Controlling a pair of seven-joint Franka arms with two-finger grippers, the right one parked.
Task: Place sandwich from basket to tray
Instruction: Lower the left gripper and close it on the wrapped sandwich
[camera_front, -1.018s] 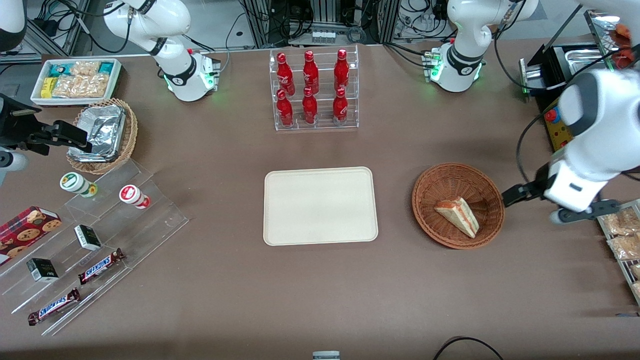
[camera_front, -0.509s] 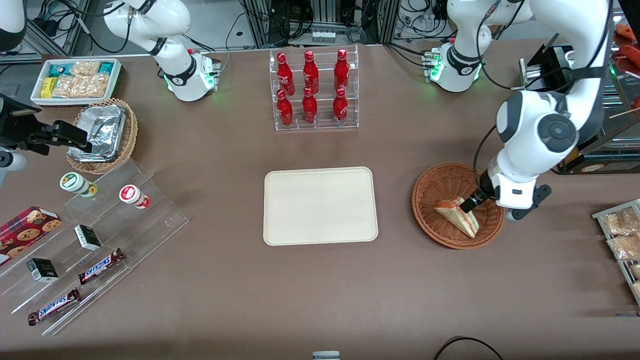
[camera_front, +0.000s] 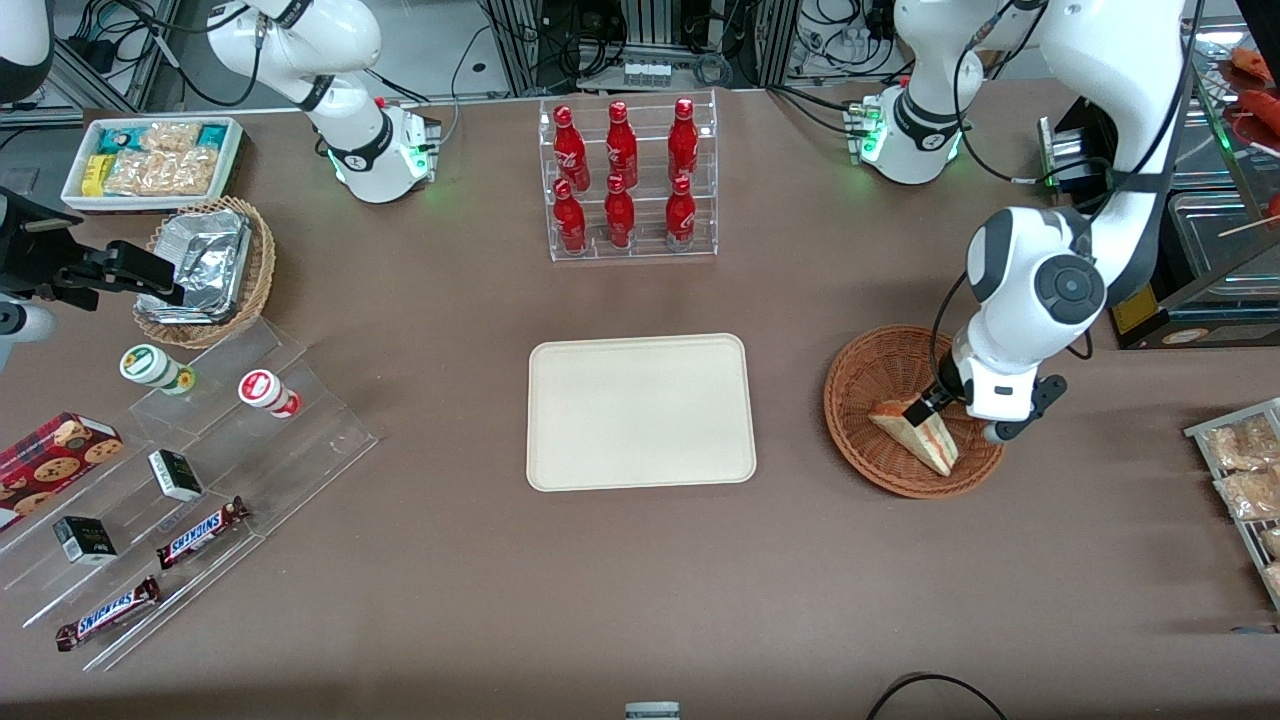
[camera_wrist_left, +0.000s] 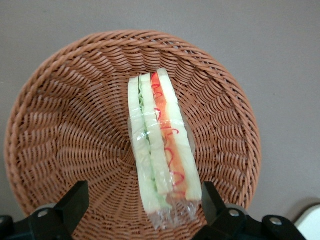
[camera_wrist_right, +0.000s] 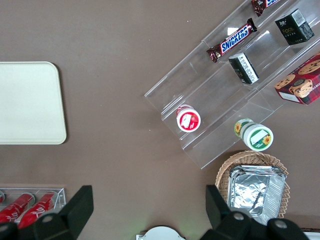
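The wrapped sandwich (camera_front: 928, 442) (camera_wrist_left: 159, 150) lies on its side in the round reddish-brown basket (camera_front: 852, 385) (camera_wrist_left: 60, 125), showing white bread with green and red-orange layers. My left gripper (camera_front: 922, 408) (camera_wrist_left: 142, 204) hangs over the basket, open. Its two black fingers (camera_wrist_left: 75, 200) stand wide apart well above the sandwich's wrapped end, without touching it. The cream tray (camera_front: 640, 412) (camera_wrist_right: 30, 102) lies flat beside the basket, toward the parked arm's end, with nothing on it.
A clear rack of red bottles (camera_front: 625, 180) stands farther from the front camera than the tray. Clear steps with snacks (camera_front: 180, 470), a foil-filled wicker basket (camera_front: 205, 270) and a white snack bin (camera_front: 150, 160) sit toward the parked arm's end. Snack packets (camera_front: 1245, 470) lie at the working arm's end.
My left arm has swung in from the table's working-arm end and come down over the basket, so the gripper now hangs well above the sandwich. The sandwich has not moved.
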